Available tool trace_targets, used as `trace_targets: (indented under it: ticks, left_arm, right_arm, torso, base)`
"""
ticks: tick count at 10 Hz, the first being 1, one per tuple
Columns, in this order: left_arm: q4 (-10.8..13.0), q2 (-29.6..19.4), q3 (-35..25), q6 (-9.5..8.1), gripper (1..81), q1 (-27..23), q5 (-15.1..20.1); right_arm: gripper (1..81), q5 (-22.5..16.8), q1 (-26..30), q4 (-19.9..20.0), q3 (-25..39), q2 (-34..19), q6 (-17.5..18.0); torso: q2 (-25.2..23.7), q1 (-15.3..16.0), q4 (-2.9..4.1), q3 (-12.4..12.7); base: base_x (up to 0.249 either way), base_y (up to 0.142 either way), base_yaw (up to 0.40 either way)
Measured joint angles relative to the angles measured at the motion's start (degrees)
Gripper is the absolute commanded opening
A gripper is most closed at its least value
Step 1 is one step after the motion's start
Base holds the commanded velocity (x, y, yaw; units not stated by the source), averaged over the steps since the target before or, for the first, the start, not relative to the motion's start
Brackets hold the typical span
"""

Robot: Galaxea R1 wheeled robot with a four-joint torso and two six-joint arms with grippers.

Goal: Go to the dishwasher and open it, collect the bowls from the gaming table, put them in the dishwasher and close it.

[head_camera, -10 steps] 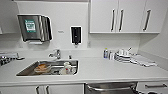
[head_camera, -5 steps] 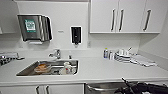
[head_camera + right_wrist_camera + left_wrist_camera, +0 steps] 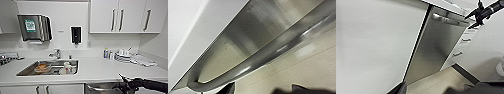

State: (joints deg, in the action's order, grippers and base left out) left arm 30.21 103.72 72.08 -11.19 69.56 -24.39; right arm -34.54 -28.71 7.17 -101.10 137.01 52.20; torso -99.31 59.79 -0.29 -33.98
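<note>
Right gripper [image 3: 125,81] at the dishwasher [image 3: 436,50] bar handle [image 3: 268,53] — fingers spread, gripping nothing. Left gripper state — cannot tell.

The right claw [image 3: 476,17] hovers at the steel dishwasher [image 3: 436,50] handle [image 3: 449,20].

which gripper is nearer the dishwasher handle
Right. The right gripper is right at the dishwasher handle; the left wrist view sees the dishwasher from farther back.

arm [image 3: 152,85]: black, slender | hand [image 3: 126,82]: black, apparently thin-pronged
</note>
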Motion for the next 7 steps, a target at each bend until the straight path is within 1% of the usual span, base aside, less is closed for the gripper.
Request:
trace_targets:
  ticks: [2,4,5,7]
  left_arm:
    - [0.00,-0.07,0.00,0.00,81.1,0.00,-0.02]
    - [0.00,-0.05,0.00,0.00,81.1,0.00,-0.02]
    - [0.00,-0.02,0.02,-0.52,81.1,0.00,-0.02]
    - [0.00,0.11,0.13,-0.62,81.1,0.00,-0.02]
  right_arm:
    - [81.1,-0.44,-0.01,0.00,-4.13,1.48,0.89]
    - [81.1,-0.49,-0.09,0.05,-7.45,4.47,1.33]
    - [81.1,-0.71,-0.37,0.05,-9.05,5.60,1.46]
    - [81.1,-1.10,-1.02,0.02,-12.61,6.99,1.68]
  torso:
    - [0.00,0.02,0.00,0.00]
    - [0.00,0.02,0.00,-0.02]
    - [0.00,0.02,0.00,-0.02]
    - [0.00,0.04,0.00,-0.02]
  base:
    - [0.000,0.000,0.000]
    - [0.000,0.000,0.000]
    - [0.000,0.000,0.000]
    - [0.000,0.000,0.000]
